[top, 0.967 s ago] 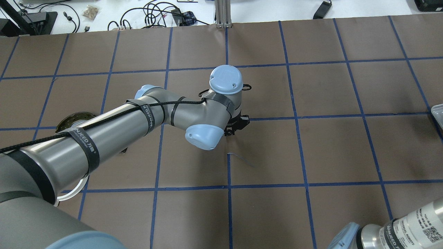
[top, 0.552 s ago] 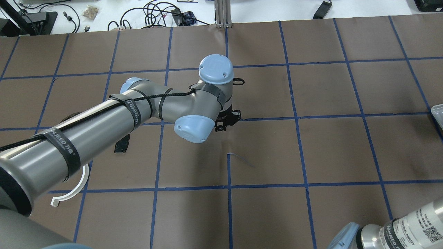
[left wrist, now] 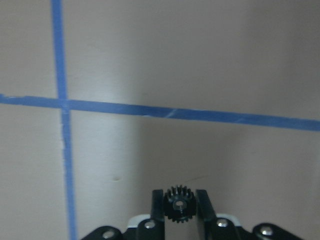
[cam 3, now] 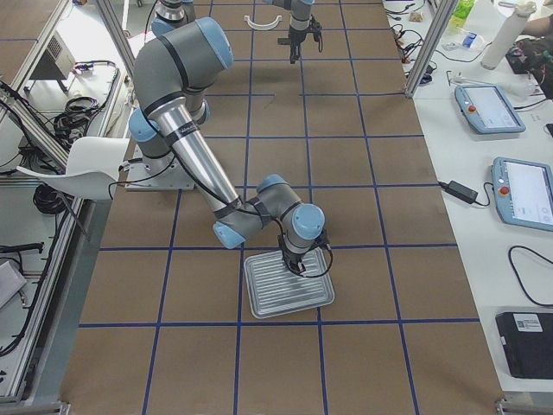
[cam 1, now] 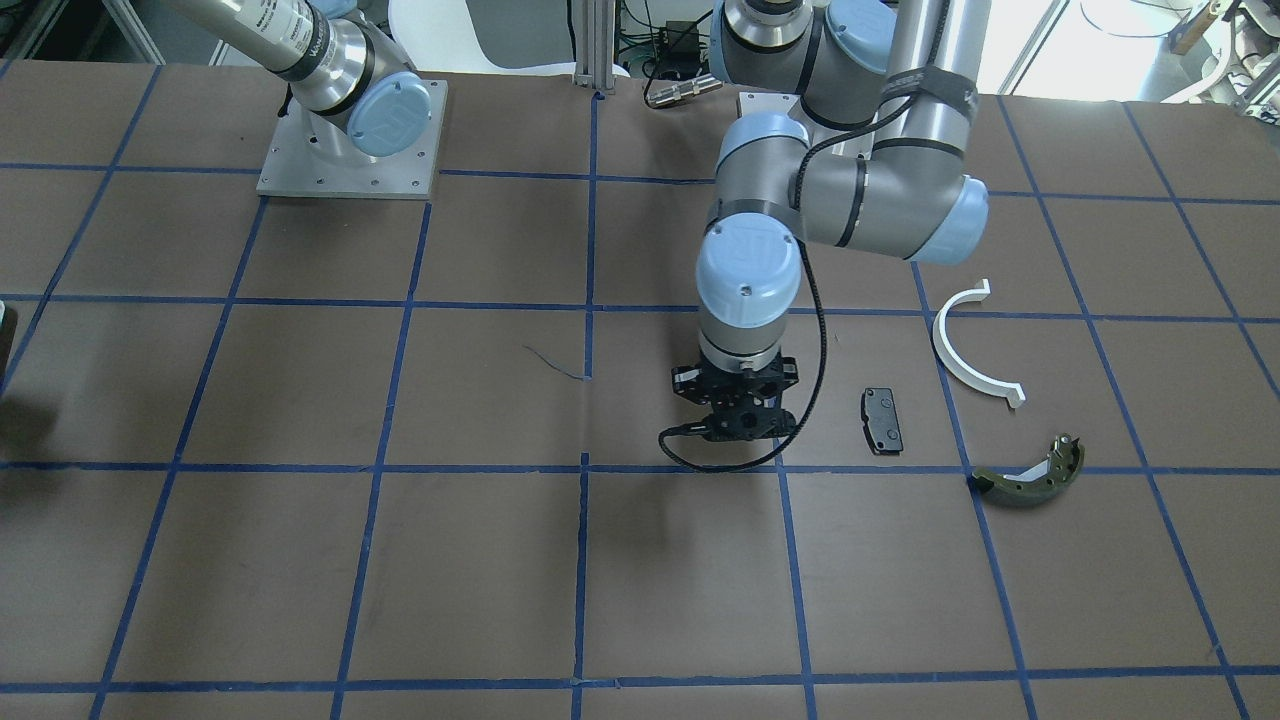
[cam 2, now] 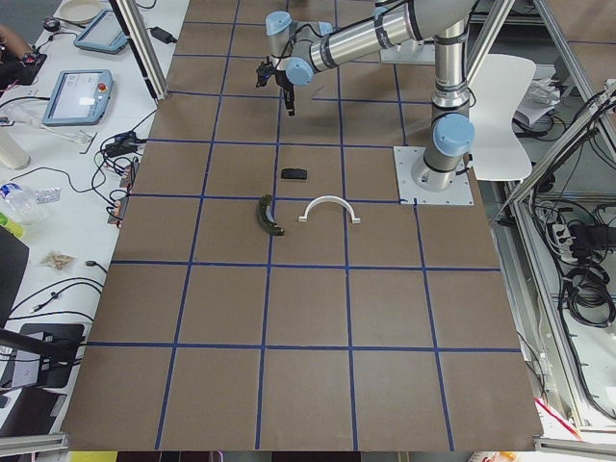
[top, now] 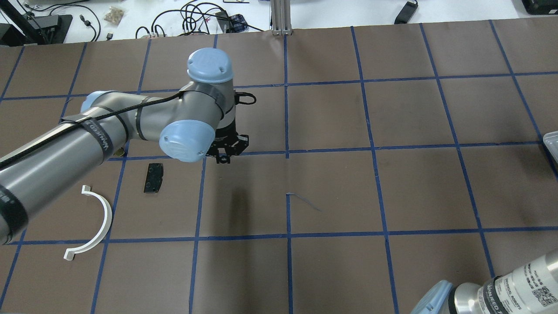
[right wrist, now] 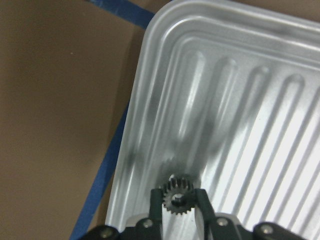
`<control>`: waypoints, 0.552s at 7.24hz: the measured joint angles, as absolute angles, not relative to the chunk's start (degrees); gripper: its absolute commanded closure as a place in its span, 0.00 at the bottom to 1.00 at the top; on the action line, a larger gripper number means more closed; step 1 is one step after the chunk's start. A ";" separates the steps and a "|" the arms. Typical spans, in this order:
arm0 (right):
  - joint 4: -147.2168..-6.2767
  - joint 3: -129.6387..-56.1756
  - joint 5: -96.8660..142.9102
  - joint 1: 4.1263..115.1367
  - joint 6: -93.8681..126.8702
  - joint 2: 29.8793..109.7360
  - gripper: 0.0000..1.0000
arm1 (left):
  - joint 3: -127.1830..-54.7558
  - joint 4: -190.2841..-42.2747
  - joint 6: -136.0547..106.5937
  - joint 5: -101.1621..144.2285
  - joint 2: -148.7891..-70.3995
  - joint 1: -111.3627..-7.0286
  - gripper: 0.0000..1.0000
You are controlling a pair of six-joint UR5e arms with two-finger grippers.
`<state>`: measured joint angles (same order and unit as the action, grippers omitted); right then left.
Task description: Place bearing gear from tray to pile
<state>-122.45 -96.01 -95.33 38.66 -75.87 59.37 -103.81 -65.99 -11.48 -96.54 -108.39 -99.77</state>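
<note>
While left jaws pinch a bearing gear (left wrist: pixel 176 205), pile (top: pixel 153 178) lies nearby.

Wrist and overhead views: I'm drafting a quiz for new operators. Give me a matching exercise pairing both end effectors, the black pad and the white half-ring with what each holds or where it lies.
Things
1. left end effector
2. right end effector
3. black pad
4. white half-ring

States
A. shut on a gear over the ridged tray
B. lies across a blue tape line
C. shut on a second gear over bare brown paper
D. lies on the paper, touching no tape

Pairs: 1-C, 2-A, 3-D, 4-B
</note>
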 measured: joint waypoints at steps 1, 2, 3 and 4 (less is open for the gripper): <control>-122.45 -96.07 -95.50 39.30 -72.32 60.75 0.87 | -105.20 -66.44 -5.23 -97.14 -106.60 -95.94 1.00; -122.45 -96.27 -95.26 41.00 -66.24 62.30 0.88 | -106.98 -66.52 0.60 -97.90 -104.96 -92.51 1.00; -121.85 -96.75 -94.97 44.08 -59.53 63.74 0.87 | -109.58 -65.20 6.99 -98.39 -103.52 -89.15 1.00; -119.88 -97.63 -94.56 48.29 -52.14 65.25 0.87 | -112.42 -62.14 13.33 -98.57 -102.53 -85.27 1.00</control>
<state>-119.88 -97.63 -94.56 48.29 -52.14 65.25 -112.42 -62.14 13.33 -98.57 -102.53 -85.27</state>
